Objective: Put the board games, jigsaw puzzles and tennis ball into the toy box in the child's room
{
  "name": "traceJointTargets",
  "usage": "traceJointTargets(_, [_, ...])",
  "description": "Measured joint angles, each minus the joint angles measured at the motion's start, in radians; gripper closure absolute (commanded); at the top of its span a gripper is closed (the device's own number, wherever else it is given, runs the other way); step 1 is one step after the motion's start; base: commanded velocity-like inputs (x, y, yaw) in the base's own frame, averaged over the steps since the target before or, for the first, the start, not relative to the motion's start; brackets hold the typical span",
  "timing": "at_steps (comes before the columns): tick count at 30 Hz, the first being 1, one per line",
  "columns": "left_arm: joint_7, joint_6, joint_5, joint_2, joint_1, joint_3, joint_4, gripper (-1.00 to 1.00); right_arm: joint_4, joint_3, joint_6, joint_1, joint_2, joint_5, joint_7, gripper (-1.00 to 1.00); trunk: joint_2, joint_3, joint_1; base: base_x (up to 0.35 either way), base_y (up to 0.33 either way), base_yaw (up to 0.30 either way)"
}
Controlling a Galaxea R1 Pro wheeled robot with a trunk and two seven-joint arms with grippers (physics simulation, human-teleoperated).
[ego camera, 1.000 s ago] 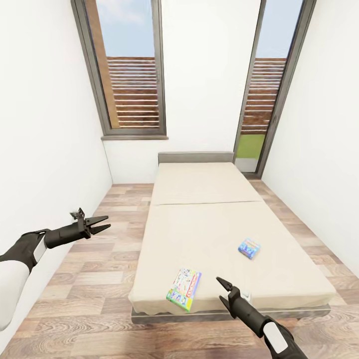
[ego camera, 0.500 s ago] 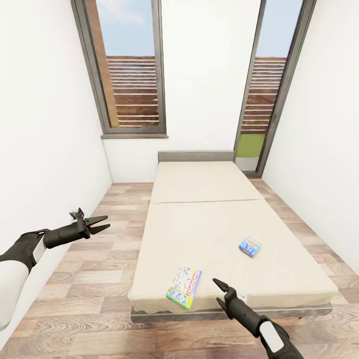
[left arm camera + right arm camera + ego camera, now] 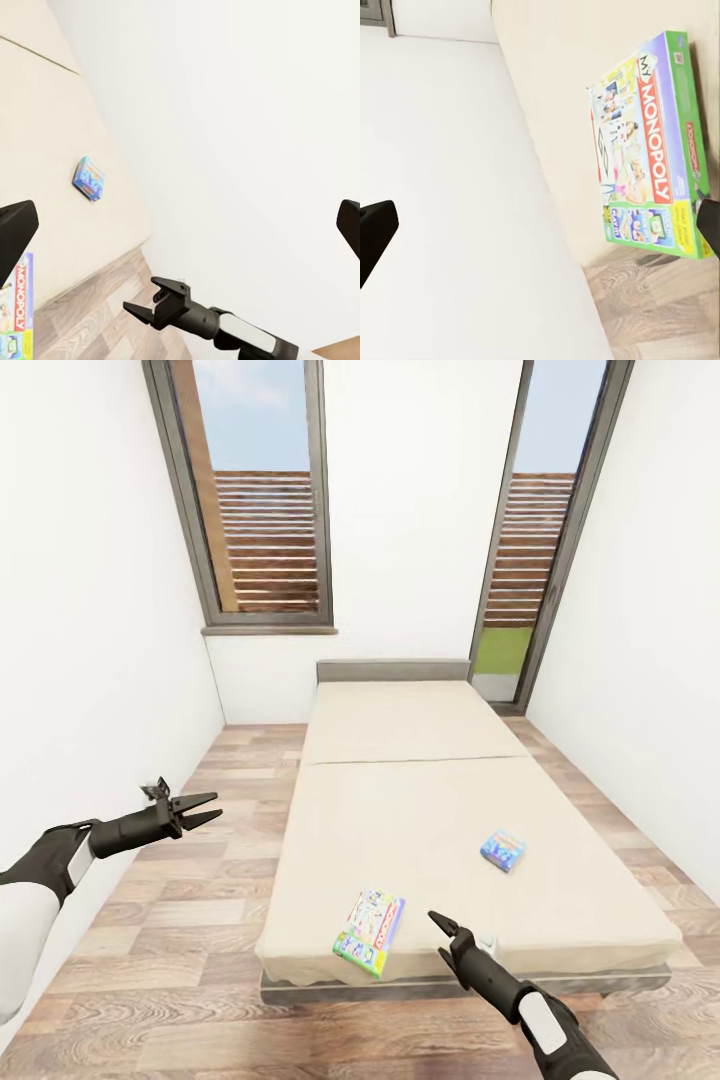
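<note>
both grippers' jaws gape empty, right gripper [image 3: 447, 938] just beside the monopoly box [image 3: 369, 932] on the bed [image 3: 420, 800].

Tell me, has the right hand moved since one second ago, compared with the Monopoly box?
Hardly. The right hand remains open just right of the Monopoly box at the bed's foot edge, with about the same gap; the small shifts look like camera motion.

2 board games [image 3: 370, 930], 1 bed [image 3: 420, 800], 2 windows [image 3: 265, 500]
</note>
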Motion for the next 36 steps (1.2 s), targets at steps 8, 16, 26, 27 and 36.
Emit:
traceJointTargets(8, [0.002,0.000,-0.001,-0.001,0.000,0.001,0.000,-1.00,0.008,0.041,-0.041,0.000,0.008,-0.002,-0.074,-1.00,-0.056,-0.025,0.031,0.000,0.000,0.000])
traceJointTargets(16, [0.002,0.000,0.000,-0.001,0.000,0.001,0.000,-1.00,0.009,0.065,-0.038,0.000,0.008,-0.007,-0.082,-1.00,-0.112,-0.050,0.061,0.000,0.000,0.000])
traceJointTargets(26, [-0.002,0.000,0.000,-0.001,0.000,0.000,0.000,-1.00,0.011,0.066,-0.045,0.000,0.008,-0.009,-0.083,-1.00,-0.182,-0.082,0.100,0.000,0.000,0.000])
traceJointTargets(27, [-0.002,0.000,0.000,-0.001,0.000,0.000,0.000,-1.00,0.012,0.066,-0.047,0.000,0.008,-0.010,-0.083,-1.00,-0.189,-0.085,0.104,0.000,0.000,0.000])
traceJointTargets(36, [-0.006,0.000,0.000,0.000,0.000,0.000,-0.001,-1.00,0.098,0.064,-0.041,0.003,0.011,-0.015,-0.081,-1.00,-0.252,-0.113,0.138,0.000,0.000,0.000])
